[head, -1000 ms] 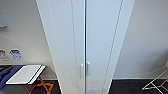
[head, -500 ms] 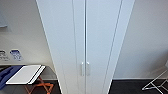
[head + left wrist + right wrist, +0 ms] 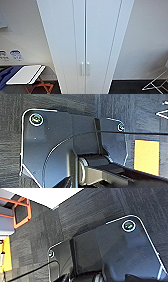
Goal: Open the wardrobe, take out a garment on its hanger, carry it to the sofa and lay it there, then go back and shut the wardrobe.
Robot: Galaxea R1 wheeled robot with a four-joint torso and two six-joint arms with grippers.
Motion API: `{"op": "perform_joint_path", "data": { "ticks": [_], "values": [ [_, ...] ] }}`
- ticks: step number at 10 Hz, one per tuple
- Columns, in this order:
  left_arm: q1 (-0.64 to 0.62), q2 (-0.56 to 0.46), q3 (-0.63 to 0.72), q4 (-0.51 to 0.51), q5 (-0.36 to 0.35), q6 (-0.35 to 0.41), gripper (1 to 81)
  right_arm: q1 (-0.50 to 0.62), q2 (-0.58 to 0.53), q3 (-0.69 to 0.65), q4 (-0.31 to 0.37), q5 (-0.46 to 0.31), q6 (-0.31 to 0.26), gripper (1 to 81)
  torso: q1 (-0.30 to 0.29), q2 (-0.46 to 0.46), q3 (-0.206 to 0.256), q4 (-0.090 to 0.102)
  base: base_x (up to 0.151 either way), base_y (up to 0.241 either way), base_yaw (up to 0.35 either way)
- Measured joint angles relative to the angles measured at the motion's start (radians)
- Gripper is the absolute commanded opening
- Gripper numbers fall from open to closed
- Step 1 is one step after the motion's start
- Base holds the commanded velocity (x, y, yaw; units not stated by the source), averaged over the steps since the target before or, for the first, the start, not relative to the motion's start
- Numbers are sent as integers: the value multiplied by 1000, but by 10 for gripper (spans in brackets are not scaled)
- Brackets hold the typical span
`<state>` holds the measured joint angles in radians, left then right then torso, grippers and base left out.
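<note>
White wardrobe [image 3: 85, 37] stands dead ahead of you, doors closed, upright handles [image 3: 85, 69] at centre; you cannot tell either gripper's opening.

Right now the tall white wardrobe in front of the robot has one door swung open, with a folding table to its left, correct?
Not quite. In the head view both doors of the wardrobe are shut, the handles side by side at the seam. The folding table does stand to its left.
</note>
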<state>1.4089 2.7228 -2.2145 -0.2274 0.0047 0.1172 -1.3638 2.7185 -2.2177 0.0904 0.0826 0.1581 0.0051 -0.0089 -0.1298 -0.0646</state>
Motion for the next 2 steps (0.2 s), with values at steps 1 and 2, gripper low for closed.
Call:
{"op": "perform_joint_path", "data": {
  "ticks": [1,2],
  "values": [
    [15,34,-50,0,-24,10,811,-37,40,-89,-40,0,0,811,0,0,0,0,0,0,0],
    [30,69,-98,0,-52,12,811,-61,76,-176,-74,3,0,811,-1,0,0,0,0,0,0]
  ]
}}
